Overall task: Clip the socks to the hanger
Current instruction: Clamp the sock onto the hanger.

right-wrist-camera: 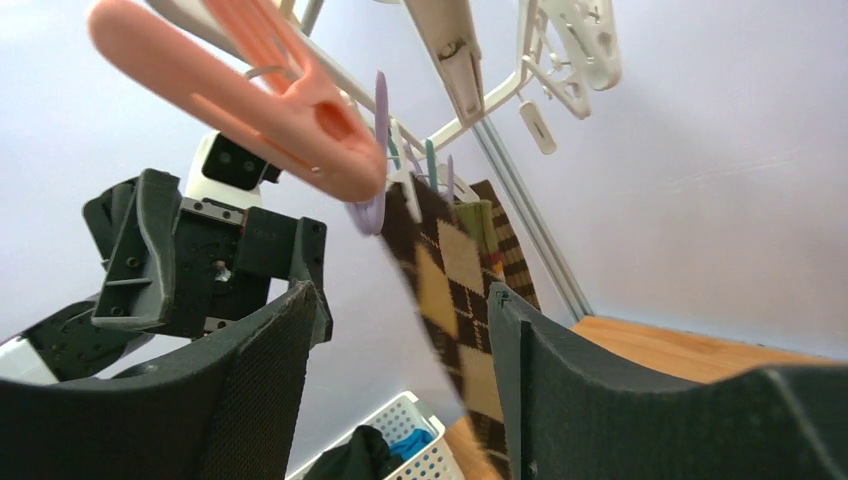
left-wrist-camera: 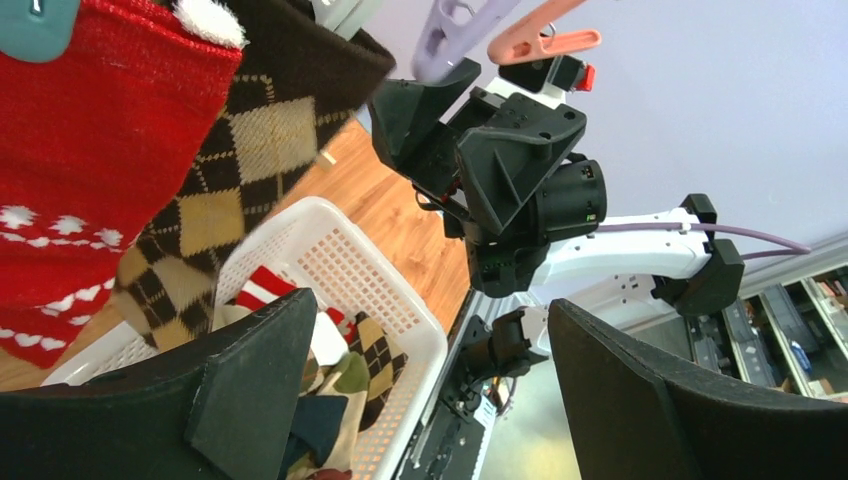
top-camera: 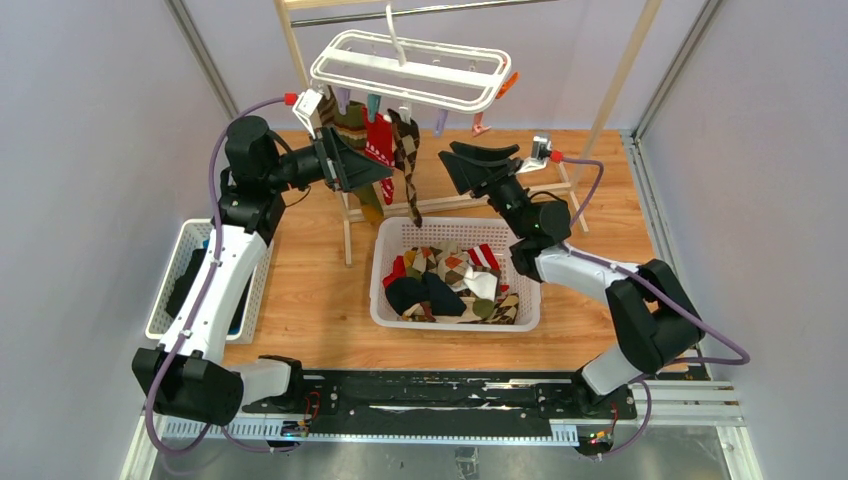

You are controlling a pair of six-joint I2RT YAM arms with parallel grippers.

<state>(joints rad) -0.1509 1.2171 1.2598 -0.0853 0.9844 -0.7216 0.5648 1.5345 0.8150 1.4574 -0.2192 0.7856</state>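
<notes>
Left gripper (top-camera: 355, 165), right gripper (top-camera: 462, 165): jaws spread wide, both empty.
Argyle sock (top-camera: 405, 170) hangs between them; hanger (top-camera: 410, 72) above, basket (top-camera: 380, 262) below.

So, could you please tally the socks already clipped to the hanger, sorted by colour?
Red sock: 1
Brown-tan argyle sock: 1
Olive-striped sock: 1
Brown-striped sock: 1
Total: 4
</notes>
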